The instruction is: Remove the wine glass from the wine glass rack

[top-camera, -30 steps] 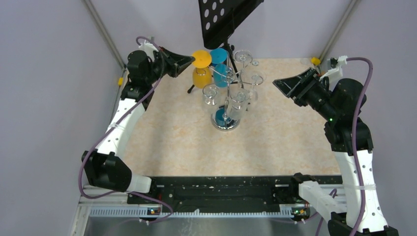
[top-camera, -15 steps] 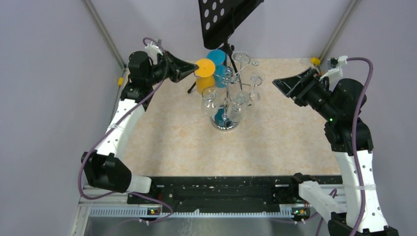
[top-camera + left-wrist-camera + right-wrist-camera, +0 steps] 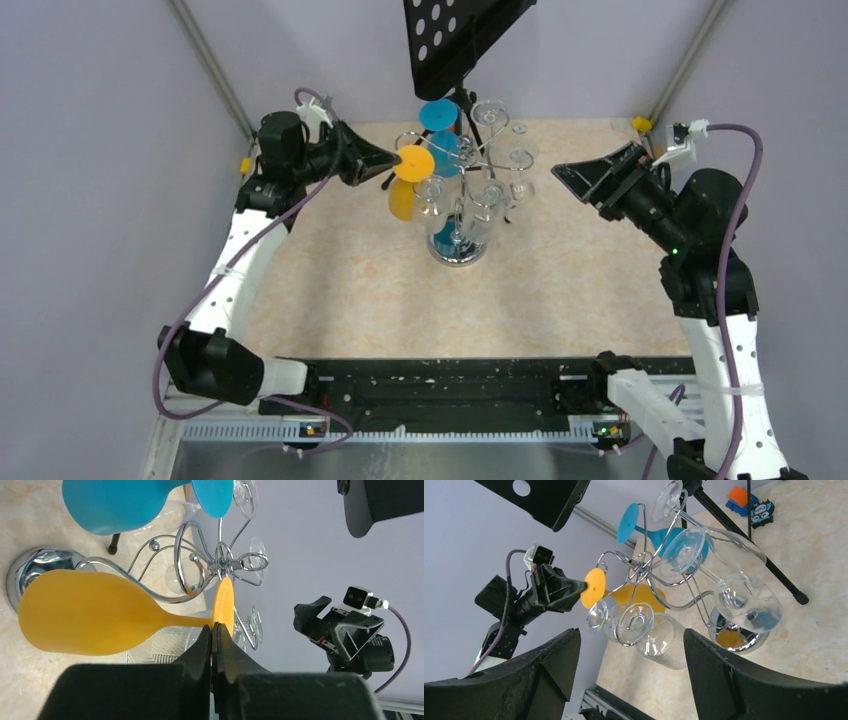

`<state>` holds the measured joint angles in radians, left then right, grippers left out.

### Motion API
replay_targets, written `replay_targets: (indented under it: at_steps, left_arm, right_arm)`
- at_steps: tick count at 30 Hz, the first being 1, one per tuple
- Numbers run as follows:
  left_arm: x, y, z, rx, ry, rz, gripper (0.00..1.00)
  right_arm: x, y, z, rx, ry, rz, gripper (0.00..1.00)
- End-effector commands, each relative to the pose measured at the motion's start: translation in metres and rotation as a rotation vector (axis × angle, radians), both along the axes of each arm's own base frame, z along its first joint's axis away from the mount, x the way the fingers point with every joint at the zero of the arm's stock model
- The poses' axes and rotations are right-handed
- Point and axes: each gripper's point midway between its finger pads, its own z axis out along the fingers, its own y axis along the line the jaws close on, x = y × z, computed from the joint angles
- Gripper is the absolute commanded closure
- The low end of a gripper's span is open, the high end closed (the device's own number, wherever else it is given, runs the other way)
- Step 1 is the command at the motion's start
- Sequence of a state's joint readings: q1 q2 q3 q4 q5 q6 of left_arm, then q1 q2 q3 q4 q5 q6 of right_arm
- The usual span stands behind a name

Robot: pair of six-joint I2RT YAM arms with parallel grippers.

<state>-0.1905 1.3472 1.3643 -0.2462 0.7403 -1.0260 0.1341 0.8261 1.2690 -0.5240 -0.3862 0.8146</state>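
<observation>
2 black fingers (image 3: 200,650) of the left gripper (image 3: 212,630) are pinched fully together on the rim of the opaque yellow-orange wine glass's flat round foot.

Position: the glass hangs tilted at the left edge of the shiny chrome wire wine glass rack (image 3: 223,564), its foot close beside a scrolled arm. Cannot tell whether the foot touches the wire or is clear of it.

Handling (judgement): looks like moulded plastic, so light, stiff and not brittle. The foot is smooth and thin, so it may swivel in the pinch. The hold on the foot's rim is less sound, since the disc does not act as a stop against sliding. The bowl hangs away from the grip as a lever, so slow motion is advised.

Behind it on the rack: 1 opaque blue wine glass (image 3: 115,505) and several clear wine glasses (image 3: 749,602), probably fragile; avoid knocking them.

Right gripper (image 3: 570,182): jaws spread wide, holding nothing, hovering right of the rack and well apart from it.

Far back: black tripod stand with perforated plate (image 3: 460,35).
</observation>
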Motion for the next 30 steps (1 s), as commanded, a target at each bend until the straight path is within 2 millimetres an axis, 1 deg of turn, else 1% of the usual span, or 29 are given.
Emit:
replay_targets:
  at_steps: [1,4,8,10,13,14,15,17,19,20,21,23,27,30]
  left_arm:
    - [-0.018,0.021,0.034,0.051,-0.116,0.062,1.0]
    - [-0.021,0.04,0.038,0.093,-0.125,0.144,1.0]
    - [-0.035,0.06,0.051,0.12,-0.138,0.231,1.0]
    - [-0.044,0.067,0.062,0.133,-0.164,0.272,1.0]
    - [-0.062,0.076,0.087,0.136,-0.22,0.325,1.0]
    - [-0.068,0.078,0.096,0.129,-0.238,0.338,1.0]
    - [-0.073,0.078,0.105,0.114,-0.258,0.343,1.0]
    - [-0.086,0.076,0.125,0.062,-0.293,0.332,1.0]
    - [-0.104,0.065,0.148,-0.021,-0.347,0.261,1.0]
    - [-0.115,0.058,0.158,-0.077,-0.364,0.204,1.0]
    - [-0.13,0.051,0.179,-0.142,-0.432,0.138,1.0]
    - [-0.159,0.044,0.203,-0.225,-0.516,0.05,1.0]
    - [-0.198,0.042,0.233,-0.284,-0.596,-0.032,1.0]
    - [-0.22,0.041,0.25,-0.374,-0.606,-0.107,1.0]
  right_arm:
    - [-0.005,0.003,0.009,0.029,-0.044,0.023,0.23]
    - [-0.007,0.008,0.007,0.04,-0.053,0.058,0.21]
    - [-0.007,0.014,0.006,0.066,-0.064,0.094,0.19]
    - [-0.006,0.017,0.008,0.094,-0.073,0.116,0.18]
    - [-0.004,0.024,0.013,0.14,-0.089,0.154,0.18]
    - [-0.004,0.026,0.018,0.152,-0.108,0.167,0.18]
    - [-0.003,0.028,0.02,0.159,-0.117,0.177,0.18]
    - [-0.004,0.034,0.028,0.161,-0.155,0.212,0.13]
    - [-0.007,0.044,0.036,0.165,-0.196,0.255,0.1]
    - [-0.009,0.05,0.041,0.169,-0.215,0.278,0.09]
    - [-0.01,0.056,0.045,0.174,-0.227,0.299,0.09]
    - [-0.013,0.069,0.053,0.178,-0.256,0.342,0.08]
    - [-0.018,0.086,0.069,0.188,-0.331,0.381,0.07]
    - [-0.024,0.097,0.083,0.218,-0.391,0.429,0.07]
